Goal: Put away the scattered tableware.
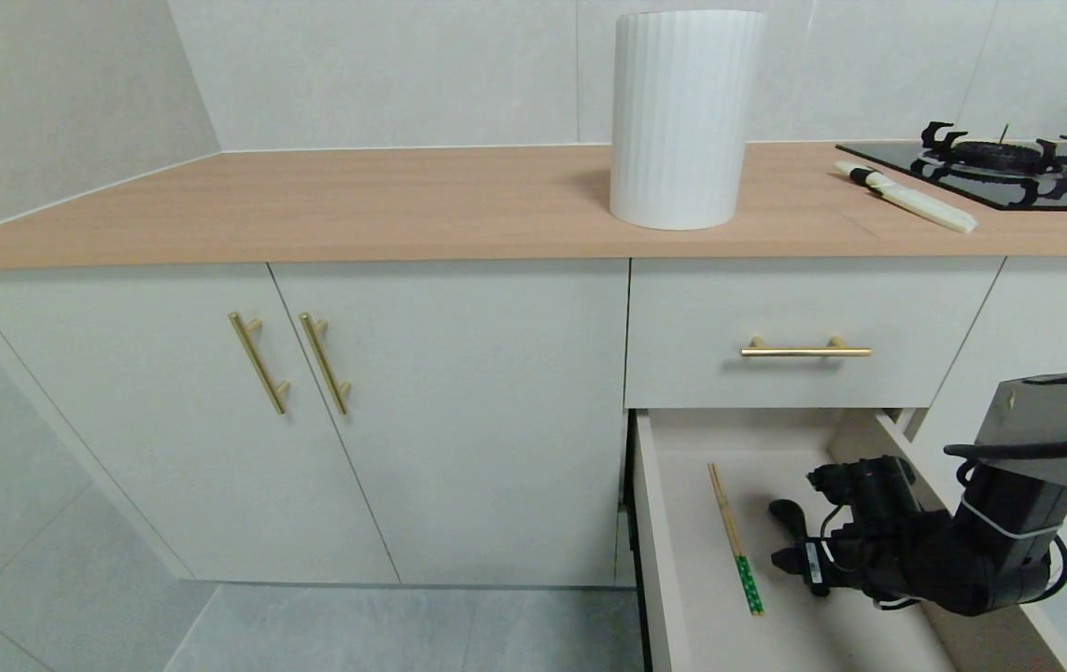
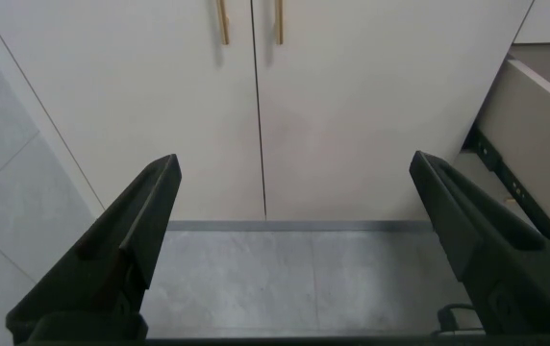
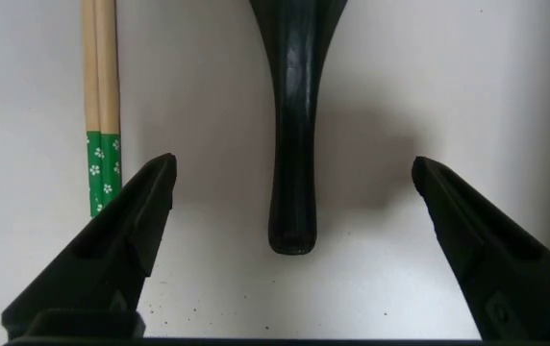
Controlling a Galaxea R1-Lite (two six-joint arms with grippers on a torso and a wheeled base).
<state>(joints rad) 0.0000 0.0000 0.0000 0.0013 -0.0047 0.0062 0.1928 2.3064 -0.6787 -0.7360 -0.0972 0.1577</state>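
The lower drawer (image 1: 652,532) stands pulled out. On its floor lie a pair of wooden chopsticks (image 1: 735,553) with green flowered ends (image 3: 100,173) and a black spoon (image 1: 784,511). My right gripper (image 1: 794,558) is down inside the drawer, open. The end of the spoon's handle (image 3: 292,125) rests on the drawer floor between the two fingers, touched by neither, with the chopsticks just beside one finger. My left gripper (image 2: 294,171) is open and holds nothing, low in front of the cabinet doors. A cream utensil with a dark band (image 1: 905,196) lies on the counter by the hob.
A tall white ribbed container (image 1: 678,117) stands on the wooden countertop (image 1: 356,201). A black gas hob (image 1: 1009,168) is at the far right. Above the open drawer is a shut drawer with a brass handle (image 1: 806,351). Two cabinet doors with brass handles (image 1: 290,364) are shut.
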